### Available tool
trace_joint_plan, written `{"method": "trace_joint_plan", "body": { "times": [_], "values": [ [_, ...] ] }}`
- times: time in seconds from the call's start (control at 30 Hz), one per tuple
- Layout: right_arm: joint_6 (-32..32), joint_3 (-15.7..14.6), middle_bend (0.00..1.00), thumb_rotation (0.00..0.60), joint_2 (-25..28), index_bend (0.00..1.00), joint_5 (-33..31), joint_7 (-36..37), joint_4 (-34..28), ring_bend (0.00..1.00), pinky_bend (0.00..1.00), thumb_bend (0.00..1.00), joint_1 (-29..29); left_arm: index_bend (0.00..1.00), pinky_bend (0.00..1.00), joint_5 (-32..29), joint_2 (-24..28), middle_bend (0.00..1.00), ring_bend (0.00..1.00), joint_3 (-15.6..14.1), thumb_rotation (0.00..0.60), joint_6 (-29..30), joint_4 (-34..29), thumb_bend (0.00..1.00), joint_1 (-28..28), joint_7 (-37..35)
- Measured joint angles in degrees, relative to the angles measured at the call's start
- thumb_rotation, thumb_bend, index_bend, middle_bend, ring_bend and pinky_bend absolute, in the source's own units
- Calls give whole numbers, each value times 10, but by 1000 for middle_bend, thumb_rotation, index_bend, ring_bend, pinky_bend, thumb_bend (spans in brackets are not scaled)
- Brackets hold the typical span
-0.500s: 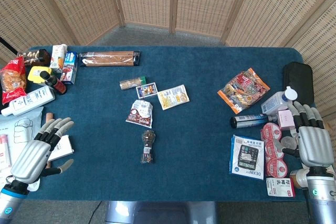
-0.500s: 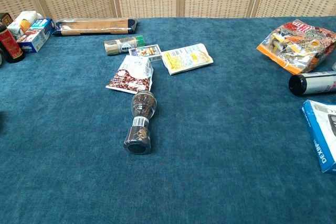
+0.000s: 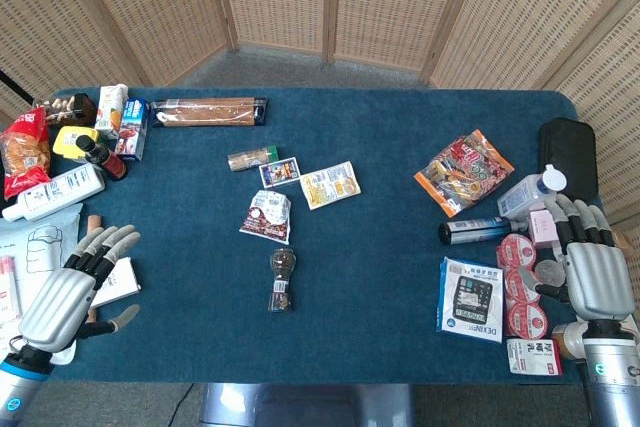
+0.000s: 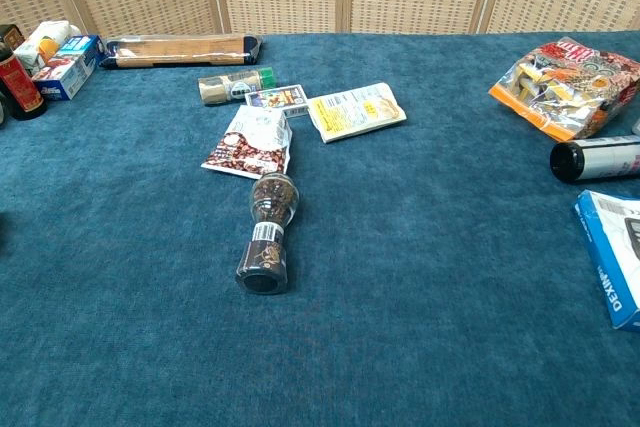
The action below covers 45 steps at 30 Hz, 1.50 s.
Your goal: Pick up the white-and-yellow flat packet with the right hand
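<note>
The white-and-yellow flat packet (image 3: 330,185) is seen lying just right of a small card (image 3: 279,171); both the right robot hand (image 3: 590,265) and the left robot hand (image 3: 70,287) are held empty, fingers spread.

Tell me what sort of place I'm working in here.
Probably a staged test or data-collection setup, not a home or shop: woven screen panels fence off a blue-covered table, and unrelated groceries and toiletries, such as a snack bag and lotion bottle, lie scattered.

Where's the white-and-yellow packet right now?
The white-and-yellow flat packet lies mid-table in the head view, just right of the small card box, far left of the right hand.
</note>
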<state>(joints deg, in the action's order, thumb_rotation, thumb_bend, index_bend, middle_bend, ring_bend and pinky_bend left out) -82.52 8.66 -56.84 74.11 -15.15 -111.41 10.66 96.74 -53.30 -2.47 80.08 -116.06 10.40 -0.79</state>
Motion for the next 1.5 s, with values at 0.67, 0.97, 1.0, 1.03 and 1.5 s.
{"method": "trace_joint_plan", "body": {
  "times": [0.67,0.97,1.0,1.03,1.5],
  "values": [
    [154,37,0,500,-62,0,21,-15,34,0,0,233,139,0,0,-11,-3,0,0,5,600,-18,5,303,11,-2],
    [289,71,0,495,-126,0,-12,0,123,0,0,235,264,0,0,-21,-2,0,0,7,600,-24,7,303,14,-3],
    [305,74,0,494,-136,0,-18,3,139,0,0,236,279,0,0,-22,-2,0,0,8,600,-26,7,303,15,-2],
    [317,76,0,495,-143,0,-23,5,151,0,0,237,290,0,0,-23,-2,0,0,9,600,-27,7,303,16,-2],
    [458,91,0,499,-257,0,-80,40,353,0,0,245,435,0,0,-48,-3,0,0,16,600,-45,11,302,26,1]
  ]
}}
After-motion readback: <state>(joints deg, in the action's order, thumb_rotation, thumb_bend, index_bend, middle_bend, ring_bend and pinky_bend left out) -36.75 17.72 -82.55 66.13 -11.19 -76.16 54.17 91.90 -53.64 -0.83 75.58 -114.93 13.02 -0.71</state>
